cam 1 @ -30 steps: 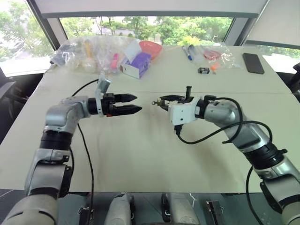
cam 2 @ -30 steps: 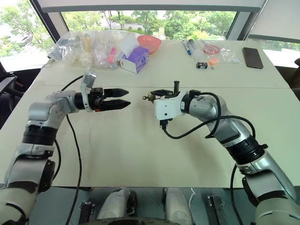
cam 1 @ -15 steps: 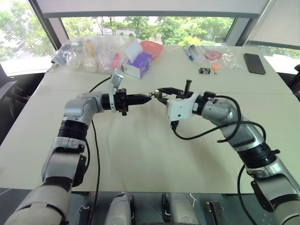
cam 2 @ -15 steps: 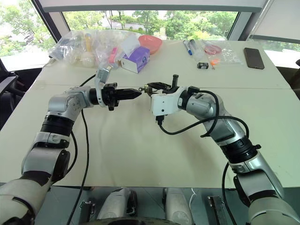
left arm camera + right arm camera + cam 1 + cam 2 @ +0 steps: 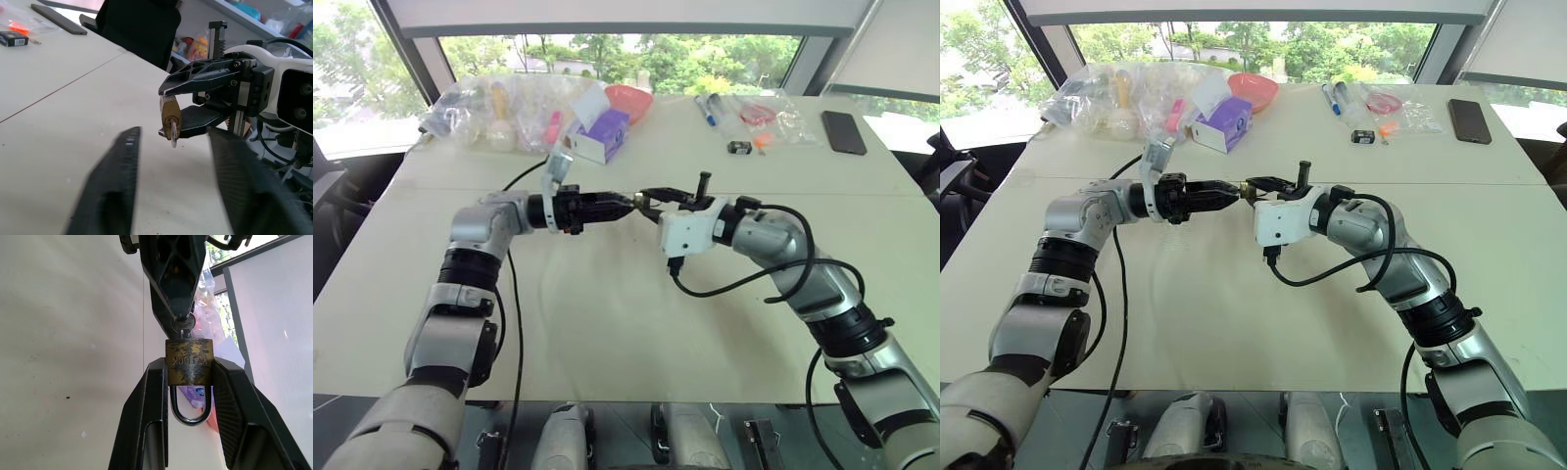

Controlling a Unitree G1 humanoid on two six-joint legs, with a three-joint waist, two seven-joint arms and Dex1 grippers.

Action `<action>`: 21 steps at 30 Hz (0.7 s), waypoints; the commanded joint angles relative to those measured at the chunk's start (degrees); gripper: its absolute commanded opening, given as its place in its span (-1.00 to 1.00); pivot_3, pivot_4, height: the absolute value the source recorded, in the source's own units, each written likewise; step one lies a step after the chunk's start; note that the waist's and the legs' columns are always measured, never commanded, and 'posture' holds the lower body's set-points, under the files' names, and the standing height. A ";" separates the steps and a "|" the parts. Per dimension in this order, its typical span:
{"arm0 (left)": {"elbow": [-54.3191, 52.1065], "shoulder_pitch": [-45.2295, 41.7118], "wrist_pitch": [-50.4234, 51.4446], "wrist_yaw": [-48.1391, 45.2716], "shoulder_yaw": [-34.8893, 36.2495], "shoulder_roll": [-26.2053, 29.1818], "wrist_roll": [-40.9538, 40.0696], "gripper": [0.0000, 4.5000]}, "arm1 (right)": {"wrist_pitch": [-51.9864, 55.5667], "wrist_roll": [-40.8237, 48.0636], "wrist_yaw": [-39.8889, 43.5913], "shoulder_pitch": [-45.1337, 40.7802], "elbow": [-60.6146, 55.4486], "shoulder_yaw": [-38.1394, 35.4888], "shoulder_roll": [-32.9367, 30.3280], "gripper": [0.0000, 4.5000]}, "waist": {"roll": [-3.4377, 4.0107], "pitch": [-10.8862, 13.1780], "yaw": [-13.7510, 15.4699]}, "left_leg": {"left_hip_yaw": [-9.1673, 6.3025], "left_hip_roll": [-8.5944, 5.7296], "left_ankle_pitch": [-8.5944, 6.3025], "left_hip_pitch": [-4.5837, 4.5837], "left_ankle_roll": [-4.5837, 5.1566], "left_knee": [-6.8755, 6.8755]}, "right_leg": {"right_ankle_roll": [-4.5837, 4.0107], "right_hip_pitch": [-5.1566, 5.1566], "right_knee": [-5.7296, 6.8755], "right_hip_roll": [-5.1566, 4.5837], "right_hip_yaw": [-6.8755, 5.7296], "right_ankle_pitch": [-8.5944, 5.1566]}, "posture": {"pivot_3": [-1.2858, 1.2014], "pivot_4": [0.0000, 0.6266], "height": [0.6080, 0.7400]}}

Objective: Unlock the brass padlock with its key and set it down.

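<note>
Both grippers meeting mid-air over the table (image 5: 607, 333). Right gripper (image 5: 190, 382) clamped on the brass padlock (image 5: 190, 363), shackle half hidden between its fingers. Left gripper (image 5: 171, 196) parted around the key (image 5: 173, 133) (stuck in the padlock); contact hard to make out.

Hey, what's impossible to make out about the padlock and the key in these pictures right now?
Right wrist view: left fingers overlap the key, so contact is unclear. The shackle ends sit behind the padlock, so locked or not is unclear.
Left wrist view: shackle hidden by right fingers; left fingers blurred.
Head views: padlock and key too small, crowded by the fingers.
</note>
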 commanded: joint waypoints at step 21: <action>-1.98 0.73 -22.72 2.45 -4.96 -0.18 11.96 -0.97 | 0.88 1.60 2.56 0.52 -3.32 -2.59 1.02 -0.71 | 0.00 0.00 0.13 | 0.02 -0.01 0.00 0.00 0.00 0.00 | 0.00 0.01 -0.01 -0.01 0.00 0.00 | 0.03 -0.52 0.92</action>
